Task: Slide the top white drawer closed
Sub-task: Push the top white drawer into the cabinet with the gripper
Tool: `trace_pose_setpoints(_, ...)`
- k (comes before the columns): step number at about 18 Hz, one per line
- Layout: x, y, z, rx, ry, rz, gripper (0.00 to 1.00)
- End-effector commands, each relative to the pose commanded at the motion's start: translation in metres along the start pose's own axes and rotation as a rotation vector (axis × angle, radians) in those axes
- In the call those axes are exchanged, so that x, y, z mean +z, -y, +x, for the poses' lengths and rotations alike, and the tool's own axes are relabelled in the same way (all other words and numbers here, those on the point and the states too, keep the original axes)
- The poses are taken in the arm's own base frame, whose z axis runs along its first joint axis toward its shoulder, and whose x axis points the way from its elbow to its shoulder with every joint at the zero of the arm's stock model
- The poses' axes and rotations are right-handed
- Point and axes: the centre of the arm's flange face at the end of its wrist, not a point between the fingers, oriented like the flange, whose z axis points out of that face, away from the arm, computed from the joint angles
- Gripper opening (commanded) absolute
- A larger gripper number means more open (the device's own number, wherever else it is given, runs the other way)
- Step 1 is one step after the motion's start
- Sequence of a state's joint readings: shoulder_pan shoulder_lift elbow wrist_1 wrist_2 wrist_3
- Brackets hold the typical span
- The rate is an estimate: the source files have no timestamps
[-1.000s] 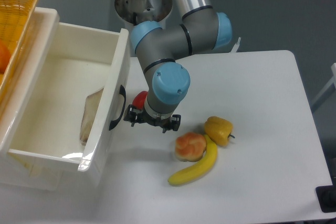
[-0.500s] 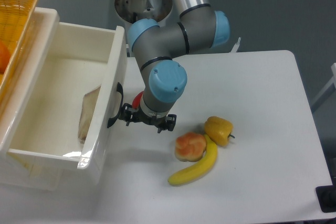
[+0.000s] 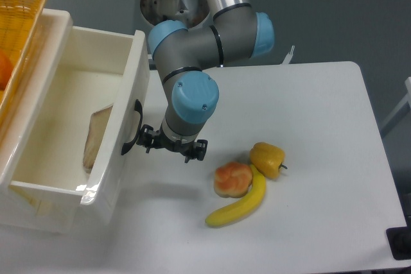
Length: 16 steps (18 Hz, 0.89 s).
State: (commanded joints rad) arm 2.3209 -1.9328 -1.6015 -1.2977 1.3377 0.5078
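Note:
The top white drawer (image 3: 70, 75) stands pulled out at the left, deep and glossy, with a curved black handle (image 3: 133, 128) on its front. A flat pale packet (image 3: 96, 136) lies inside it. My gripper (image 3: 168, 148) hangs under the blue wrist, right beside the drawer front and touching or almost touching the handle. Its fingers are small and dark here, and they are open. The lower drawer front is hidden.
A yellow woven basket (image 3: 19, 11) with an orange fruit sits at the top left. A banana (image 3: 244, 203), a round bread bun (image 3: 232, 179) and a yellow pepper (image 3: 267, 157) lie on the white table (image 3: 321, 126) to the right of the gripper.
My gripper has moved left against the drawer front, and the drawer has slid left into the cabinet. A red object behind the wrist is now hidden.

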Motion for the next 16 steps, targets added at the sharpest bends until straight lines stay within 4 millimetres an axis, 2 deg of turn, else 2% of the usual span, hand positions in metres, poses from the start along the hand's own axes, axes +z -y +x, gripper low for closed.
trace_pose_setpoints(6,-0.001,0.003,0.019,0.022,-0.015,0.008,1.00)
trace_pose_setpoints(16,0.007,0.011,0.062,0.082,-0.030,0.002,1.00)
